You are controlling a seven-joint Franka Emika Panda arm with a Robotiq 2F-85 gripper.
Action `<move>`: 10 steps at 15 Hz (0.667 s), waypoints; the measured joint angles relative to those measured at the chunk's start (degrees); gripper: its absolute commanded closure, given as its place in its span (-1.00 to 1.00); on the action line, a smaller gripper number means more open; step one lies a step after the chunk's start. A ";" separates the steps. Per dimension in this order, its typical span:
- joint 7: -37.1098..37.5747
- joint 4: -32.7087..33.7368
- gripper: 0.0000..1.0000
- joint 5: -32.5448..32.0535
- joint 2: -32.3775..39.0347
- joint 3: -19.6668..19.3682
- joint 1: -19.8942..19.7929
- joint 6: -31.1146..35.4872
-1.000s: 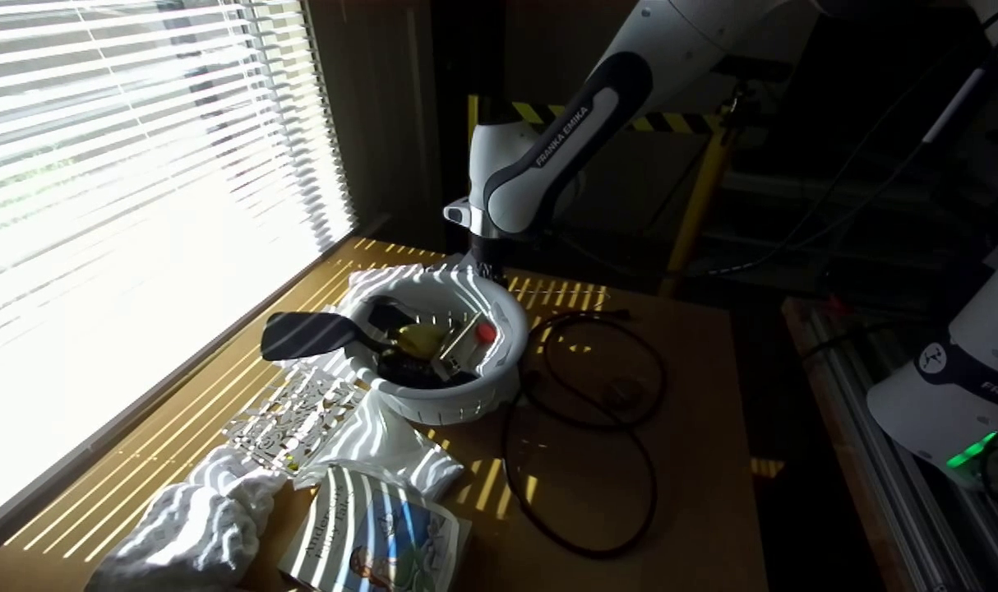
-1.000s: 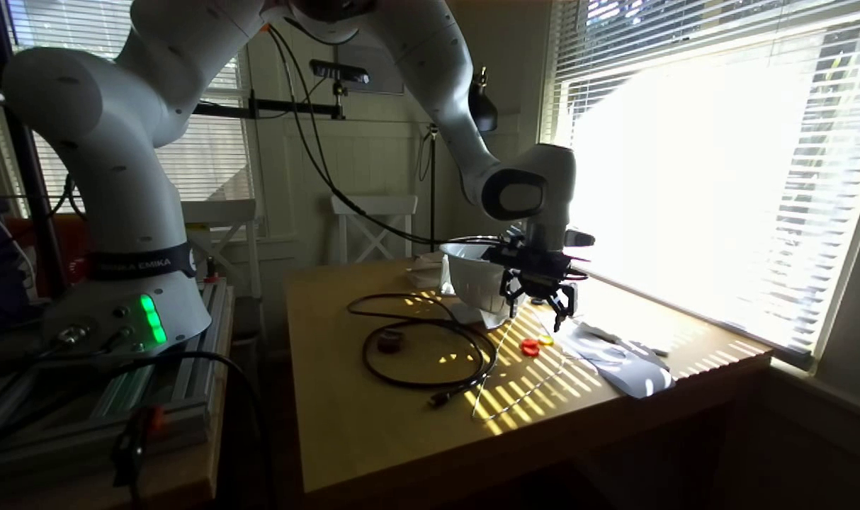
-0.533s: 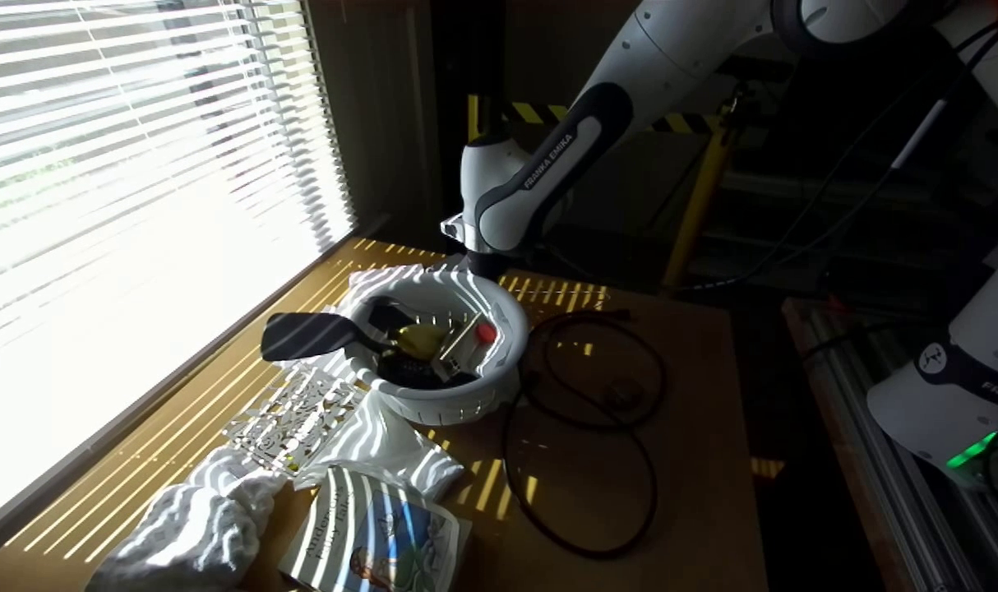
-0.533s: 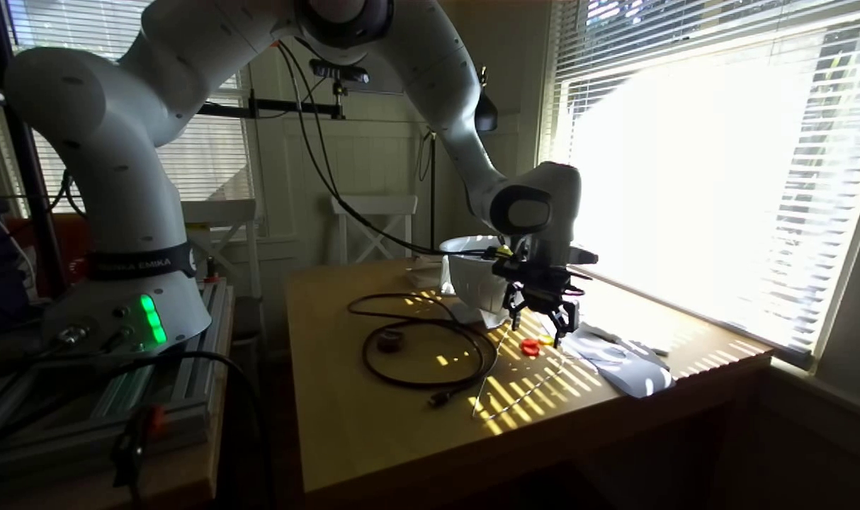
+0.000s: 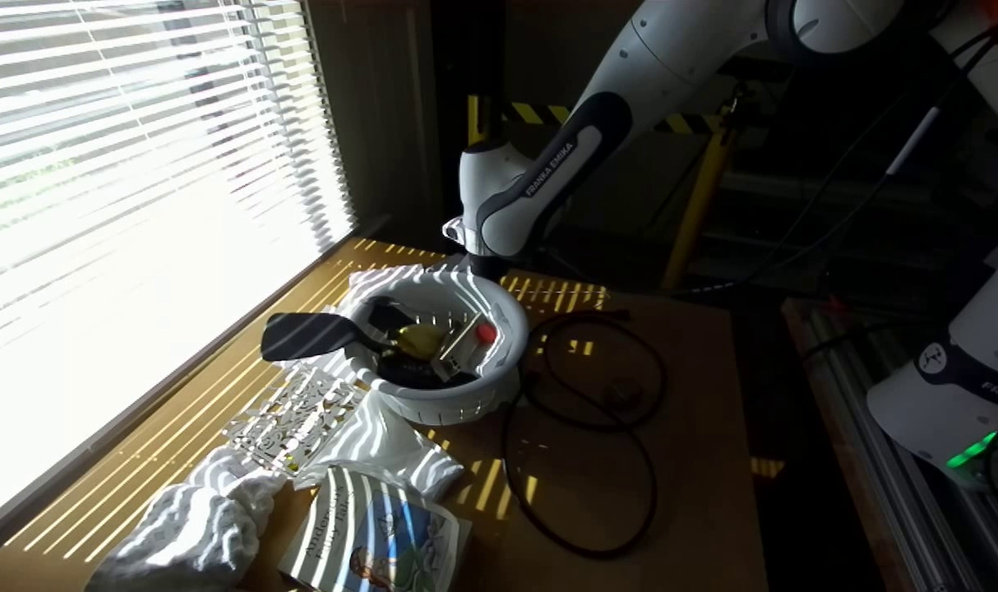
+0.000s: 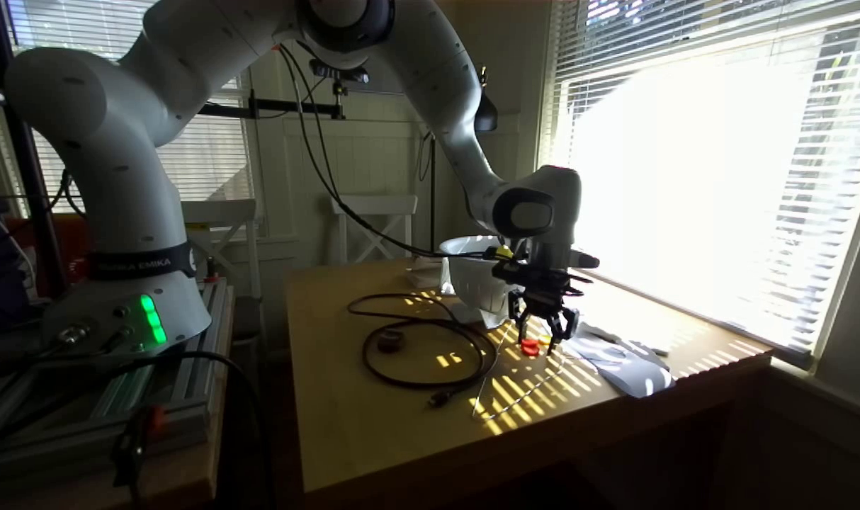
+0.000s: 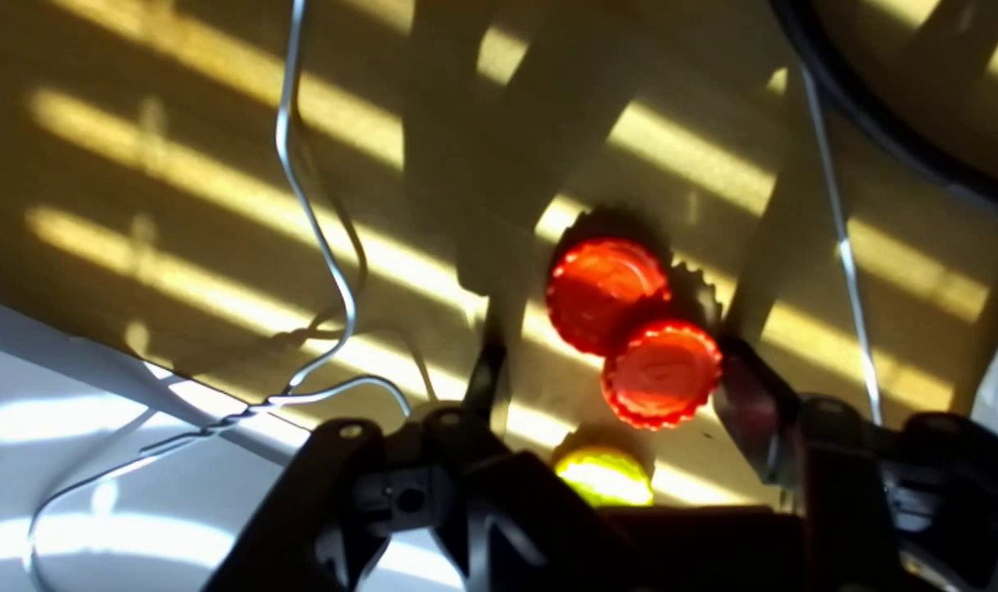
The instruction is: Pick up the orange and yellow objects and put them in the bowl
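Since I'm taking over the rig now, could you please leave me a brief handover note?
Gripper: open, nothing held; in the wrist view its jaws stand either side of two orange-red caps.
Things: both caps lie on the table, the yellow cap near them; the bowl stands beyond.
Done: unclear; the bowl holds a red disc and a yellowish item.
Left: apparently all three caps.
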 measured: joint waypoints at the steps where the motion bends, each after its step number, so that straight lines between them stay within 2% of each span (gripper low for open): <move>1: 0.71 -0.21 0.43 -0.20 -0.25 -0.09 0.06 0.00; 3: 1.92 -0.40 0.72 -0.57 -0.63 -0.30 0.06 0.00; 4: 2.22 -0.48 0.79 -0.62 -0.79 -0.37 0.04 -0.01; 8: 3.70 -2.71 0.79 -0.63 -2.58 -0.41 -0.07 -0.30; 10: 3.47 -6.09 0.79 -0.63 -5.87 -0.23 -0.43 2.42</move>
